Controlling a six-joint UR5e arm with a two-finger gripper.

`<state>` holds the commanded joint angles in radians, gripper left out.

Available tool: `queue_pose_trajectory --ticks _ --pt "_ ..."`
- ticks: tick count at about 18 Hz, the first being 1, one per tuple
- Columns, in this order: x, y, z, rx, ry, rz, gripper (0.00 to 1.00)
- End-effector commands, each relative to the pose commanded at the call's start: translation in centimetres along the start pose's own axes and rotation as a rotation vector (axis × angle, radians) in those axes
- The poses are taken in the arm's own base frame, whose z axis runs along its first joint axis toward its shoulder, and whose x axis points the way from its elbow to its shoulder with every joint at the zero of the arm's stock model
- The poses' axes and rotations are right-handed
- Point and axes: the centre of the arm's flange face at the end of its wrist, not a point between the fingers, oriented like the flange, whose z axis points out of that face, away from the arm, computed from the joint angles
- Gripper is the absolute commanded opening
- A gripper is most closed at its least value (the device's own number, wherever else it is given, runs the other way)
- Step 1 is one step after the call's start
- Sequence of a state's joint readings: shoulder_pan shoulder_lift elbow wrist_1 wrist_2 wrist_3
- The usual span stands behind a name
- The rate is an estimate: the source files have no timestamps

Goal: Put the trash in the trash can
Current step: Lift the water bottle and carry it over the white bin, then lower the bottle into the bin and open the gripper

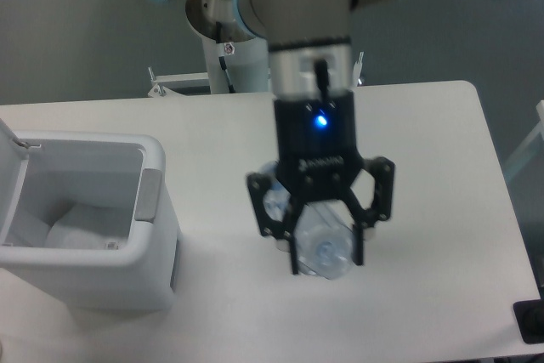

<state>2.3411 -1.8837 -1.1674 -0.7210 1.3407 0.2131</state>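
Bin [153,235]: a white bin with rounded corners is seen at the left of the desk [442,210], its lid [8,138] swung up at the far left edge. A grey panel is set into the side facing the arm.
Bin contents: something pale and crumpled is seen at the bottom of the bin [72,223]; what it is cannot be told.
Writing: small pale lettering is visible on the black body of the tool, too small to be read. A small sticker is seen on the white column of the arm base [228,50]; its print cannot be read either.
Arm pose: the arm [306,6] is tilted well off straight down over the middle of the desk, close to the camera. A blue light is lit on the wrist.
Tool [323,257]: the two black fingers are closed from either side on a clear bottle.
Bottle [325,251]: it is held between the fingers, seen end-on, right of the bin and outside it. No label can be made out on it.
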Motion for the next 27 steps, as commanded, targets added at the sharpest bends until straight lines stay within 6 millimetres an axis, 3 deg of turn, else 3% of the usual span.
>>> queue_pose_trajectory --ticks 3,8,13,19,23,27 --pt "3.7 -0.4 -0.6 0.011 0.041 0.041 0.6" --pt "7.9 -1.2 -1.4 0.07 0.08 0.084 0.6" --pt "14.1 -0.5 -0.5 0.061 0.162 0.117 0.6" --pt "17.4 1.3 1.7 0.012 0.208 0.067 0.6" --pt "19.9 3.4 3.1 -0.036 0.241 0.082 0.6" --pt "21.1 5.8 4.4 -0.087 0.259 0.087 0.6"
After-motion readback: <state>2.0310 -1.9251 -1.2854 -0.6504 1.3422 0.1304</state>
